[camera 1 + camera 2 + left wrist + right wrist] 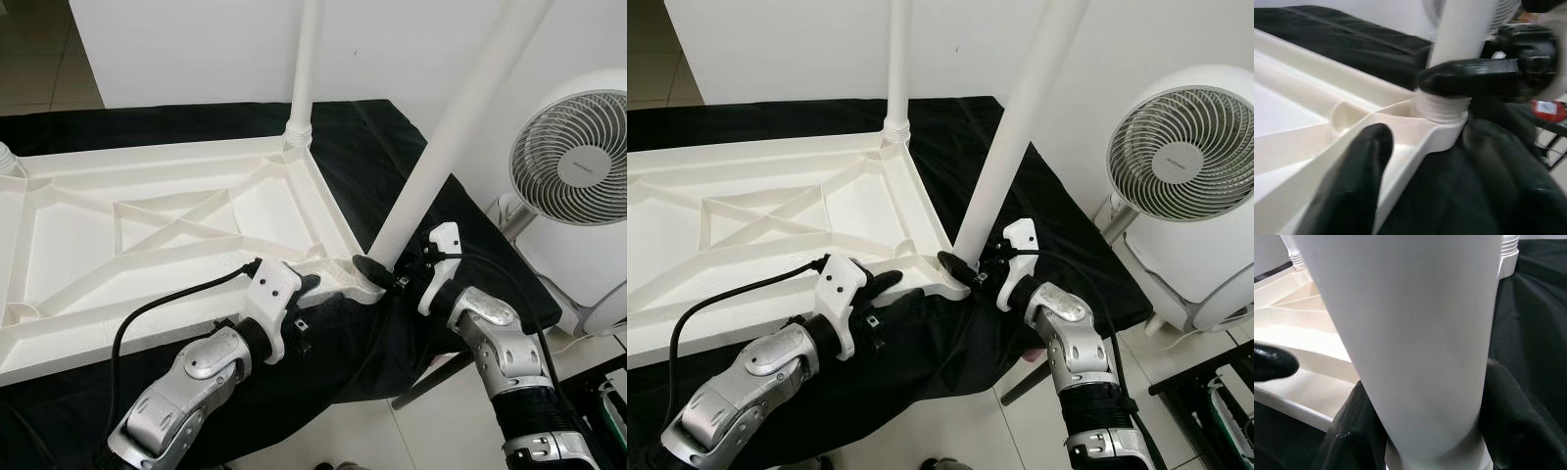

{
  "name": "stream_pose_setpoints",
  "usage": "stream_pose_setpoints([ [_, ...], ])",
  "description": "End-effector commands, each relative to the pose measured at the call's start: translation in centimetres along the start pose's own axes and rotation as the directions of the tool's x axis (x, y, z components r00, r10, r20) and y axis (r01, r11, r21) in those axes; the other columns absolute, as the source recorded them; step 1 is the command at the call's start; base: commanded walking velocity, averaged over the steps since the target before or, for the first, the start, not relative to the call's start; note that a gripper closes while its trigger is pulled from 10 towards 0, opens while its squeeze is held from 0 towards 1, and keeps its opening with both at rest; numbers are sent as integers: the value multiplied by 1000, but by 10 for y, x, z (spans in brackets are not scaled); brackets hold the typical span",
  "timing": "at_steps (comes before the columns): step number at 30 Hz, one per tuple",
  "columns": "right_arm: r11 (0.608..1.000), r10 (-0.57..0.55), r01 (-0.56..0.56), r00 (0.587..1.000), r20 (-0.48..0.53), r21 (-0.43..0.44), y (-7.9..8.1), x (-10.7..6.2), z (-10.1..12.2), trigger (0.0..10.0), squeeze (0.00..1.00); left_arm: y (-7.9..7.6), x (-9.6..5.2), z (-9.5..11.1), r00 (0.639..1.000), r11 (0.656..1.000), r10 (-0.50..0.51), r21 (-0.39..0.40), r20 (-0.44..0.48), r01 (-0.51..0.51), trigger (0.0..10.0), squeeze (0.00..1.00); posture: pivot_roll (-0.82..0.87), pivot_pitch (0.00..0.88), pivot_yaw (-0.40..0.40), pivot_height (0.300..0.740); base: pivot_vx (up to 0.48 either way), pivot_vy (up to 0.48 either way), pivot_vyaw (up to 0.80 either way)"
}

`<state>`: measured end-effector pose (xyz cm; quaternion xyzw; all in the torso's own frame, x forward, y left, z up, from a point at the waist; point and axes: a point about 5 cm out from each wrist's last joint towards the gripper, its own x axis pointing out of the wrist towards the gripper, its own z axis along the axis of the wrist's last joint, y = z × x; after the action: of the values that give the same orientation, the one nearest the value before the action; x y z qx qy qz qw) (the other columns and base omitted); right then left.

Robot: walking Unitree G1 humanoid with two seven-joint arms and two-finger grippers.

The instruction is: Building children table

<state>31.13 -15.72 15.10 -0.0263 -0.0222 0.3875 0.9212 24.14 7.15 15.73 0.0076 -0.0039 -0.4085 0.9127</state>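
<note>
Both eye views look forward and down from the head onto the upturned white tabletop [157,225], sharing its near corner and the tilted leg [441,147]. Each wrist camera sits very close to that corner socket [1442,110], from opposite sides.
</note>
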Motion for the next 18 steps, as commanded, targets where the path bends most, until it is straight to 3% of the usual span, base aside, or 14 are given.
stream_pose_setpoints([
  [1, 999, 30, -30, 1000, 4, 36, 4, -2, -6, 8431, 0, -10, -1, 2, 984, 984, -179, -15, 0, 179, 10000, 1000, 76, 99, -88, 740, 0, 0, 0],
  [2, 999, 30, -30, 1000, 4, 36, 4, -2, -6, 8431, 0, -10, -1, 2, 984, 984, -179, -15, 0, 179, 10000, 1000, 76, 99, -88, 740, 0, 0, 0],
  [3, 999, 18, -18, 1000, 10, 46, 6, -1, -6, 10000, 0, -9, -1, 2, 984, 984, -176, -6, 0, 176, 10000, 1000, 76, 99, -88, 740, 0, 0, 0],
  [4, 999, 18, -18, 1000, 10, 46, 6, -1, -6, 10000, 0, -9, -1, 2, 984, 984, -176, -6, 0, 176, 10000, 1000, 76, 99, -88, 740, 0, 0, 0],
  [5, 998, 0, -2, 1000, 23, 57, 12, -1, -7, 10000, 0, -8, -1, 3, 985, 985, -172, 0, -4, 172, 10000, 757, 74, 106, -86, 740, 0, 0, 0],
  [6, 997, -27, 24, 999, 39, 73, 18, 0, -6, 10000, 0, -6, 0, 3, 986, 986, -165, 13, -7, 165, 10000, 0, 74, 106, -86, 740, 0, 0, 0],
  [11, 988, -120, 111, 990, 78, 110, 31, 3, -6, 10000, 0, -4, 0, 4, 988, 988, -155, 27, -13, 155, 10000, 0, 69, 114, -85, 740, 0, 0, 0],
  [13, 967, -234, 225, 970, 66, 120, 38, 6, -8, 10000, 0, -3, -1, 4, 988, 988, -152, 30, -18, 153, 10000, 0, 62, 125, -80, 740, 0, 0, 0],
  [16, 958, -265, 256, 962, 61, 129, 41, 7, -8, 10000, 0, -2, -1, 4, 988, 988, -151, 29, -19, 152, 10000, 0, 62, 125, -80, 740, 0, 0, 0],
  [18, 923, -367, 358, 930, 39, 140, 44, 9, -10, 10000, 0, -1, -2, 4, 988, 988, -150, 30, -21, 151, 10000, 0, 55, 134, -74, 740, 0, 0, 0],
])
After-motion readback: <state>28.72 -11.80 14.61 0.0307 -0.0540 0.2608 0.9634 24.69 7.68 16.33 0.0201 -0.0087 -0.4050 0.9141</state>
